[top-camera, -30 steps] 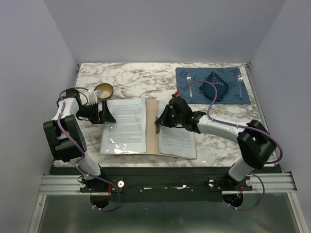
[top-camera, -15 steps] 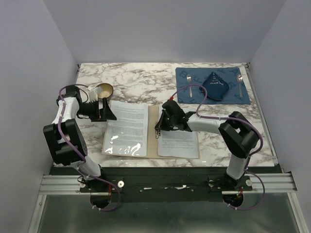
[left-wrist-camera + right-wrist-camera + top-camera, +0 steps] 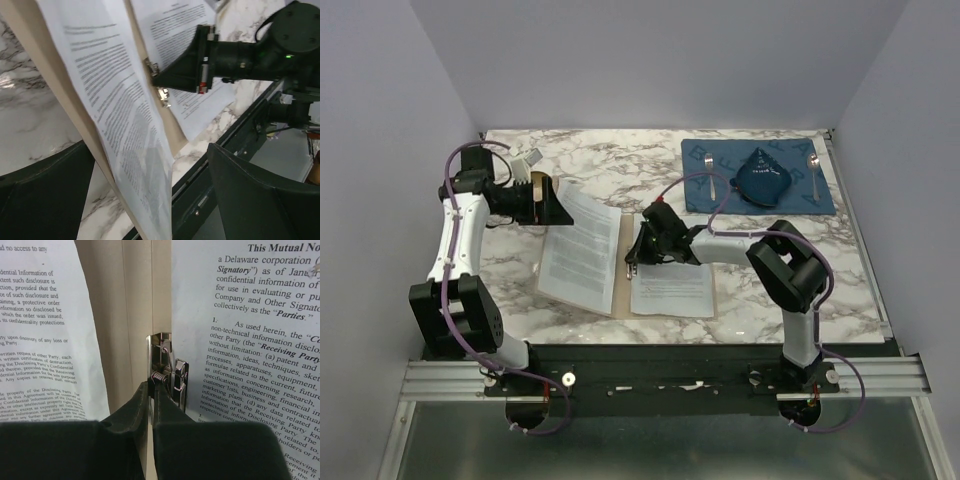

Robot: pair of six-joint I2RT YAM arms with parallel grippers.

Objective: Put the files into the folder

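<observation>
Two printed sheets, the files (image 3: 582,255), lie inside the open kraft folder (image 3: 624,235) on the marble table (image 3: 620,165), one on each leaf. The right leaf and its sheet lie flat. The left leaf is tilted up off the table, its far corner raised highest, with its sheet leaning along it.

My left gripper (image 3: 550,203) is at that raised far corner with its jaws spread wide. In my left wrist view the tilted leaf and its sheet pass between my two fingers (image 3: 45,195), near the left one, though I cannot tell whether it touches.

My right gripper (image 3: 152,386) is down at the folder's spine, between the two sheets. Its jaws are drawn almost together, leaving only a thin slit, and their tips sit against the metal clip (image 3: 167,367). They may be pinching its spring, but the view is too tight to be sure.

A blue placemat (image 3: 790,200) lies well apart at the far right of the table.
</observation>
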